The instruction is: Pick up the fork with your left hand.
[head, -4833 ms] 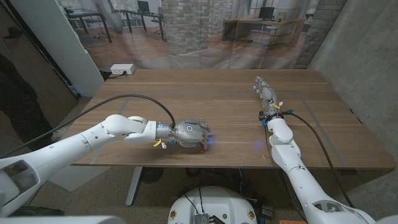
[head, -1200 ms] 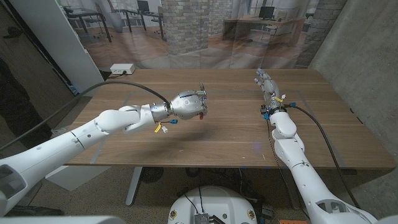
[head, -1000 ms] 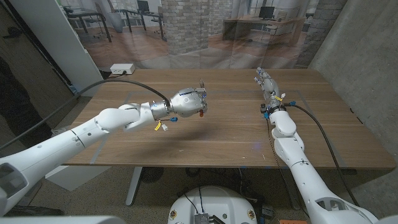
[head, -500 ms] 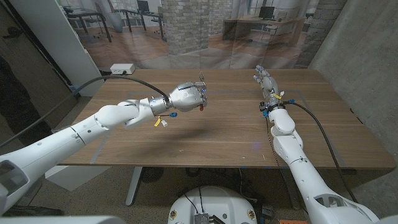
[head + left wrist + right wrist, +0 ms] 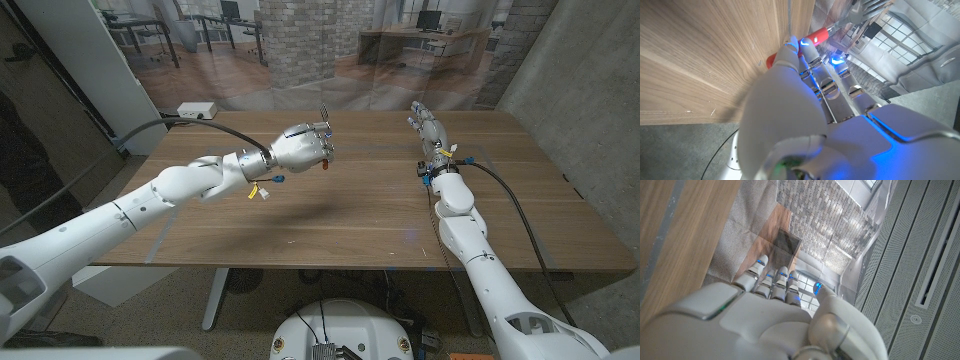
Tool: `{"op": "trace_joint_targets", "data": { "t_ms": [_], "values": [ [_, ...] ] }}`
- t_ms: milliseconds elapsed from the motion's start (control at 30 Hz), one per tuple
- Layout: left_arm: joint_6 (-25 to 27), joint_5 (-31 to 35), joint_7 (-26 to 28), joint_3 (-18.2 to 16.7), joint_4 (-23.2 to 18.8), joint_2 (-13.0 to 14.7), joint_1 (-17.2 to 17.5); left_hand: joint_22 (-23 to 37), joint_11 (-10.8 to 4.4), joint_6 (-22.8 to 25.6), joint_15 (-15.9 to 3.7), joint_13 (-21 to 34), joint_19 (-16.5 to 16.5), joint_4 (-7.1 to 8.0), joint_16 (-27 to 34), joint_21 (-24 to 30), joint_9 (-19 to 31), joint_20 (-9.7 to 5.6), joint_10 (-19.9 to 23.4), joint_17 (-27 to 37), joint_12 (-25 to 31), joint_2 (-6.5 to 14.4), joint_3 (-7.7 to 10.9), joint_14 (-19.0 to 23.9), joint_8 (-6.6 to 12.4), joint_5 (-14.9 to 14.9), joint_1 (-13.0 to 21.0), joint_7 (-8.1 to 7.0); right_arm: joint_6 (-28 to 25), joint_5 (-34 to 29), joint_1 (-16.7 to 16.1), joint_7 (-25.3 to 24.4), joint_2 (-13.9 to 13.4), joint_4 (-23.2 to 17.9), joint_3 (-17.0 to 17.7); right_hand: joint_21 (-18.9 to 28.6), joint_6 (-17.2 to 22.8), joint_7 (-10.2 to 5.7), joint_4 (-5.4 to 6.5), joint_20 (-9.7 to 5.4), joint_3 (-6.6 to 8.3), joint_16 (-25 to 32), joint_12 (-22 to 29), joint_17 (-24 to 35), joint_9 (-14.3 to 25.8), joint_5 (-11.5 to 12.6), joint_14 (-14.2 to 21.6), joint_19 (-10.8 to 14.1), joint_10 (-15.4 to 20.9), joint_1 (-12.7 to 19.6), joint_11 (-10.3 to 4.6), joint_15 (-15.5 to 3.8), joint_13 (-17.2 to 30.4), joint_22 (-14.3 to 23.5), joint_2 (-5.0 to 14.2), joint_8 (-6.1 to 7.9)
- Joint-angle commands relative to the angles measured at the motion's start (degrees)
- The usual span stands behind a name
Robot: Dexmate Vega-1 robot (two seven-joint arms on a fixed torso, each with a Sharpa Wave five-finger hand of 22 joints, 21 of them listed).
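Note:
My left hand (image 5: 303, 147) hangs in the air above the middle of the wooden table (image 5: 360, 215), its fingers curled around the fork (image 5: 324, 126). The fork has a red handle (image 5: 816, 36) and metal tines (image 5: 867, 6) that stick up past the fingers. In the left wrist view my left hand (image 5: 810, 95) grips that red handle. My right hand (image 5: 426, 131) stands at the table's far right, fingers straight and close together, holding nothing; the right wrist view shows the right hand (image 5: 760, 310) from behind.
A white power strip (image 5: 195, 110) lies at the table's far left corner. A black cable (image 5: 505, 215) runs along my right arm. A grey wall stands at the right of the table.
My left hand has risen from the table's near middle with the fork and moved up and away from me. The right hand has barely moved.

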Motion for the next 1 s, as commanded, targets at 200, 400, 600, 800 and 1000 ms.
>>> {"op": "trace_joint_targets", "data": {
  "t_ms": [200, 400, 600, 800, 1000],
  "values": [
    [1.79, 0.69, 3.53, -0.09, 1.09, -0.85, -1.38, 0.04, -2.96, 2.2, -3.22, 16.44, -0.49, 0.27, -0.31, 0.65, 0.34, -4.7, 5.1, 0.4, -0.2, 1.64, -0.25, 0.73, 0.16, 0.35, 0.98, 0.51, -1.0, -1.24, -2.13, -2.43, 0.07, -3.65, -0.51, 0.11, 0.22, -0.34, -0.32, -2.04, 0.41, -0.02, -0.16, 0.0, 0.23, 0.23, 0.6, -0.34, 0.13, -0.07, -0.22, -0.09, 0.31, 0.17, -0.27, -0.17],
    [1.8, 1.24, 5.1, 0.58, 1.86, -1.25, -2.45, -0.01, -3.07, 2.31, -3.26, 16.7, -0.6, 0.27, -0.42, 0.91, 0.35, -4.76, 5.22, 0.54, -0.35, 1.61, -0.39, 0.8, 0.15, 0.39, 1.08, 0.51, -1.56, -1.83, -3.43, -3.49, 0.06, -5.43, -0.62, 0.12, 0.23, -0.35, -0.32, -2.05, 0.42, -0.01, -0.16, 0.0, 0.23, 0.23, 0.63, -0.31, 0.13, -0.1, -0.28, -0.1, 0.31, 0.17, -0.27, -0.16],
    [2.12, 1.05, 6.08, 0.87, 2.35, -1.59, -3.16, -0.06, -3.07, 2.28, -3.22, 16.94, -0.7, 0.33, -0.54, 1.15, 0.36, -4.75, 5.33, 0.66, -0.51, 1.66, -0.51, 0.85, 0.07, 0.44, 1.13, 0.54, -2.36, -2.32, -5.4, -4.58, -0.05, -8.16, -0.4, 0.11, 0.23, -0.35, -0.32, -2.05, 0.44, 0.0, -0.17, 0.01, 0.23, 0.23, 0.65, -0.32, 0.12, -0.11, -0.27, -0.07, 0.31, 0.17, -0.27, -0.16],
    [2.01, 1.15, 6.85, 1.55, 2.89, -2.31, -4.17, -0.12, -3.05, 2.33, -3.19, 17.17, -0.79, 0.4, -0.65, 1.39, 0.37, -4.77, 5.37, 0.76, -0.68, 1.71, -0.63, 0.94, 0.03, 0.48, 1.15, 0.46, -3.35, -2.59, -7.71, -5.6, 0.02, -10.81, 0.11, 0.11, 0.24, -0.33, -0.34, -2.07, 0.47, -0.01, -0.15, 0.0, 0.23, 0.23, 0.65, -0.32, 0.18, -0.12, -0.25, -0.09, 0.31, 0.17, -0.27, -0.16],
    [1.85, 0.71, 7.35, 2.11, 3.6, -2.82, -4.76, -0.18, -3.03, 2.26, -3.24, 17.42, -0.91, 0.42, -0.78, 1.64, 0.38, -4.78, 5.39, 0.88, -0.88, 1.71, -0.76, 0.98, -0.06, 0.52, 1.23, 0.43, -4.04, -2.74, -8.45, -5.91, 0.1, -11.79, 0.38, 0.12, 0.23, -0.35, -0.35, -2.03, 0.49, 0.0, -0.17, 0.0, 0.23, 0.23, 0.68, -0.31, 0.14, -0.13, -0.29, -0.11, 0.31, 0.17, -0.26, -0.17]
  ]
}}
